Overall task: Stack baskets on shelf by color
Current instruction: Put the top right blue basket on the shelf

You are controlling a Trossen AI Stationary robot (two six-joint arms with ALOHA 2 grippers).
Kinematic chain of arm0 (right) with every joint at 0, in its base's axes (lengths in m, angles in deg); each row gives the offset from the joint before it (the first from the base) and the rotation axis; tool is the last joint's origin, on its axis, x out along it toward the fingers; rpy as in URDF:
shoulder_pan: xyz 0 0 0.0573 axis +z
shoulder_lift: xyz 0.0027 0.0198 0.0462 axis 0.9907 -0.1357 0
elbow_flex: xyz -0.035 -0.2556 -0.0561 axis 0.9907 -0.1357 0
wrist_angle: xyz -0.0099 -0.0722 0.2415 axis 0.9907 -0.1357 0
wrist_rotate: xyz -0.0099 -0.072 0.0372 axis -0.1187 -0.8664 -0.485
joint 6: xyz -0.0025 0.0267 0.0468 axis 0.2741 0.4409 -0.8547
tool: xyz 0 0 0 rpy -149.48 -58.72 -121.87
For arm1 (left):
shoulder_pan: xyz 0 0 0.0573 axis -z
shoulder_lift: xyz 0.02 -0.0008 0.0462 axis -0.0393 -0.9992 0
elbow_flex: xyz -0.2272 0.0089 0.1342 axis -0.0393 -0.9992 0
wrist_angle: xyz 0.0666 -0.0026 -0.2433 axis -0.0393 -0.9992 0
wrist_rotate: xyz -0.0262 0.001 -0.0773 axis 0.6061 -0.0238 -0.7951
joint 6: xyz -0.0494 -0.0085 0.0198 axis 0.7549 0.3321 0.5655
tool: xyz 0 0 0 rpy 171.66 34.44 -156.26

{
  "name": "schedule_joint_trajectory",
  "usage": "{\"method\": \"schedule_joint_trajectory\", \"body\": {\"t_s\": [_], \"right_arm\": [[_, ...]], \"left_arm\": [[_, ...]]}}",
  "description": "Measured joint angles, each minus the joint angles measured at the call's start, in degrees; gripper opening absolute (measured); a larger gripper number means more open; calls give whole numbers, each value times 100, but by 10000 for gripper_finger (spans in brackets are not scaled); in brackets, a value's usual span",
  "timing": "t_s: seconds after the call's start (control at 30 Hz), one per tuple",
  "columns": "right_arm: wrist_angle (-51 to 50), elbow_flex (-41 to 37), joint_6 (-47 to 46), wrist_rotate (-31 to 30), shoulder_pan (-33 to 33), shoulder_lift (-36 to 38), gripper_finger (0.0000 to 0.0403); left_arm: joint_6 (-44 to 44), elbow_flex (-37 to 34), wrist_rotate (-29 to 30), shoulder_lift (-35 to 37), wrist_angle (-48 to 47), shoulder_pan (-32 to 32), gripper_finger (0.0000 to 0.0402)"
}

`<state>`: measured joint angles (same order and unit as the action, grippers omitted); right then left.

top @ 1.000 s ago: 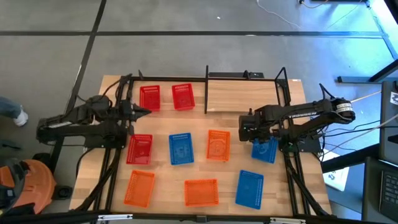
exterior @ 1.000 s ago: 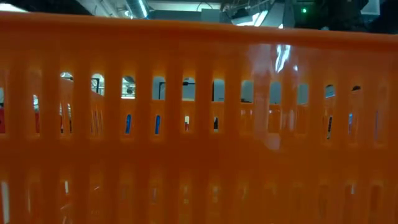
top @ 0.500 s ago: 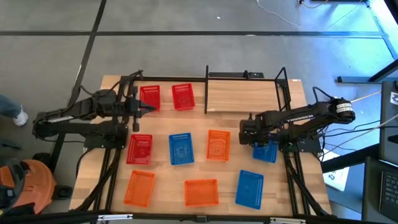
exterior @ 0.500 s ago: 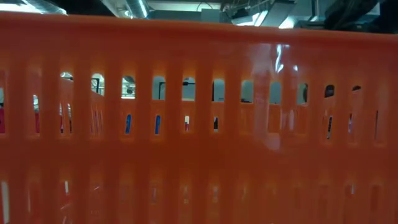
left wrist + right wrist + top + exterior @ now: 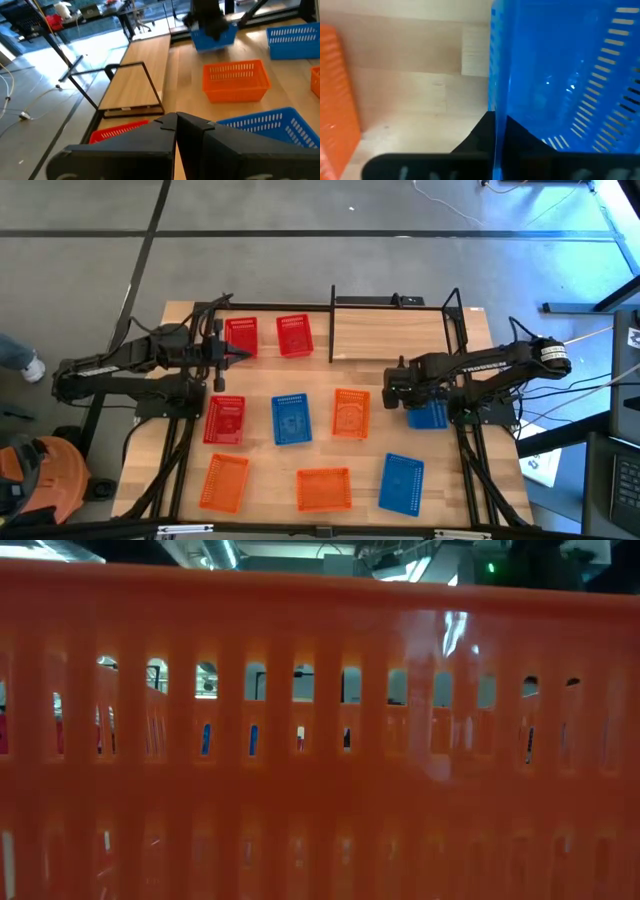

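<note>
We saw the right gripper (image 5: 403, 393) pinching the rim of a blue basket (image 5: 429, 415) at the right side of the table (image 5: 470, 330), in front of the shelf (image 5: 390, 330); in the right wrist view its dark fingers (image 5: 492, 131) were clamped on that basket's wall (image 5: 555, 75). The left gripper (image 5: 240, 357) sat over the near edge of a red basket (image 5: 241, 335) on the table left of the shelf, with its fingers (image 5: 172, 127) pressed together and holding nothing that we could make out. A second red basket (image 5: 294, 334) stood just beside the first on the table. On the table in front lay a third red basket (image 5: 224, 420), a blue one (image 5: 291, 419) and an orange one (image 5: 350, 413) in a row, and nearer the front edge two more orange baskets (image 5: 224, 482) (image 5: 323, 488) and another blue basket (image 5: 401, 482). The low view was filled by the slotted wall of an orange basket (image 5: 320, 740).
</note>
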<state>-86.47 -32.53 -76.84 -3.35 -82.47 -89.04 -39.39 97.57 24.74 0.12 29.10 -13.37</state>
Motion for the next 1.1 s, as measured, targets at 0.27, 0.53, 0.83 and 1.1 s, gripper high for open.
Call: {"method": "schedule_joint_trajectory", "body": {"t_s": [0.27, 0.53, 0.83, 1.1], "right_arm": [[-1490, 1527, 301, -719, -377, 4, 2], [-1627, 2133, 1821, -1497, -2001, 4, 1], [-708, 2135, 3771, -1485, -3916, -295, 1], [-318, 2135, 4652, -1011, -4676, -1176, 0]], "left_arm": [[155, 0, -496, -130, -295, 2, 0], [158, 0, -606, -256, -274, 2, 0], [199, 0, -606, -256, -270, 0, 0], [205, 0, -605, -256, -269, 0, 0]]}}
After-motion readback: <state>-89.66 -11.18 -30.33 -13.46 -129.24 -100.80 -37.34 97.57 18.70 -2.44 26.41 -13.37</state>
